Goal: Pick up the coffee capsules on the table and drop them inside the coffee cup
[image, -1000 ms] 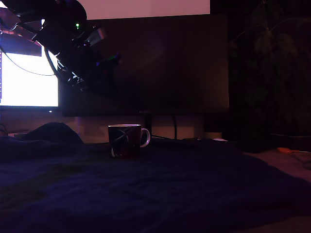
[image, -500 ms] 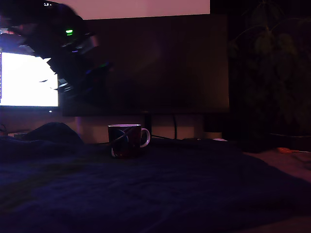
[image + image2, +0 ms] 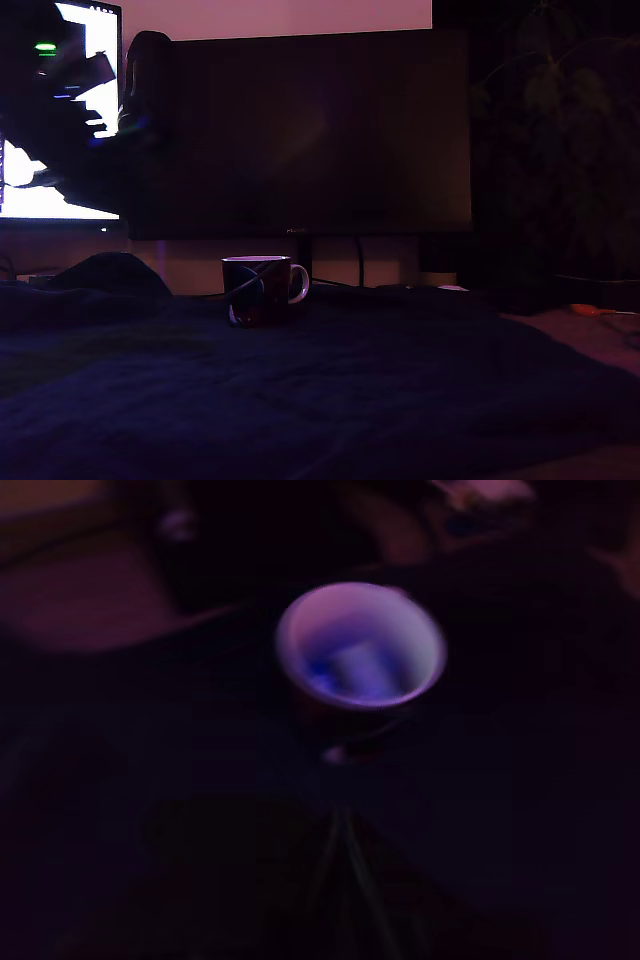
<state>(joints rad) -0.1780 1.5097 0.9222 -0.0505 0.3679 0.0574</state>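
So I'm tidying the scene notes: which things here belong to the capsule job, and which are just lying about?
Job:
- coffee cup, standing on the dark cloth
- blurry blue and pale shapes inside it, probably the capsules
- robot arm, raised at the exterior view's left

Lying about:
- dark monitor
- lit screen
- plant
- orange object

Dark arm (image 3: pixel 70 130) raised high at the exterior view's upper left, silhouetted, fingers indistinct (too dark)

The dark ceramic mug with white handle (image 3: pixel 262 290) stands upright on the bench, holding blurred blue and pale capsules (image 3: pixel 352 670).
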